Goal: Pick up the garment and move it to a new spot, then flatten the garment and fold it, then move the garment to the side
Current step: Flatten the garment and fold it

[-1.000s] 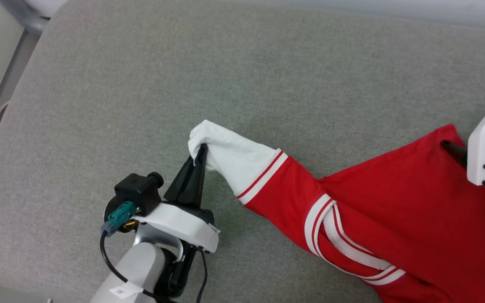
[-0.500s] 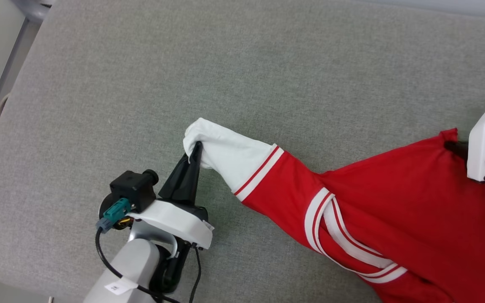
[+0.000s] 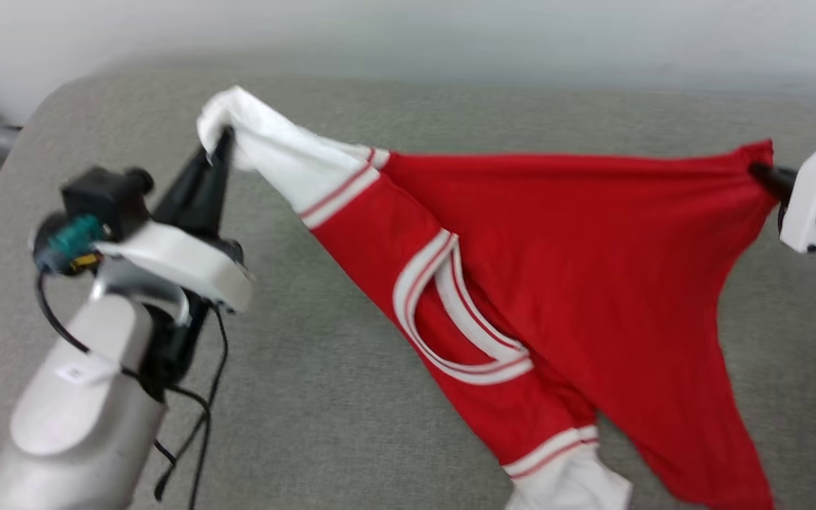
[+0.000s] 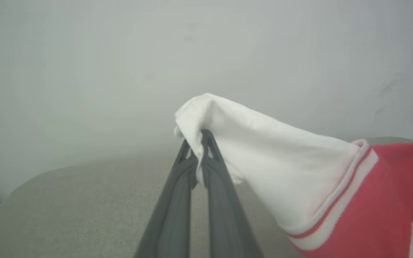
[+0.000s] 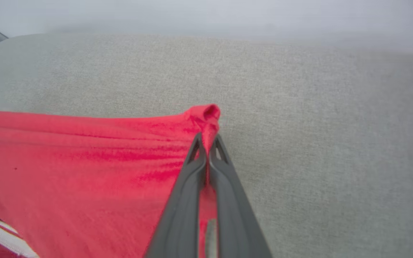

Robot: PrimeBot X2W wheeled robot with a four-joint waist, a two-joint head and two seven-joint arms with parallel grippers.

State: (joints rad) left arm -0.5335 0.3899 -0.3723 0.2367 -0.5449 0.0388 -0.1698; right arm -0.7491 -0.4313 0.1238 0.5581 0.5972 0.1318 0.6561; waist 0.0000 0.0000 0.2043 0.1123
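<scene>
Jaws, left gripper (image 4: pixel 197 138): pressed together, pinching the end of a white sleeve (image 4: pixel 264 157) of the garment (image 3: pixel 557 234); cloth bunches over and past the tips.
Jaws, right gripper (image 5: pixel 206 139): pressed together on a red corner, a small tuft standing beyond the tips.
Garment: stretched taut between the two pairs of jaws; collar (image 3: pixel 475 372) and second sleeve (image 3: pixel 571 485) sag below that line, over the grey cushion (image 3: pixel 351 425).

Garment (image 3: pixel 578 234) between left hand (image 3: pixel 222 138) and right hand (image 3: pixel 756 169) — over cushion (image 3: pixel 351 439)
</scene>
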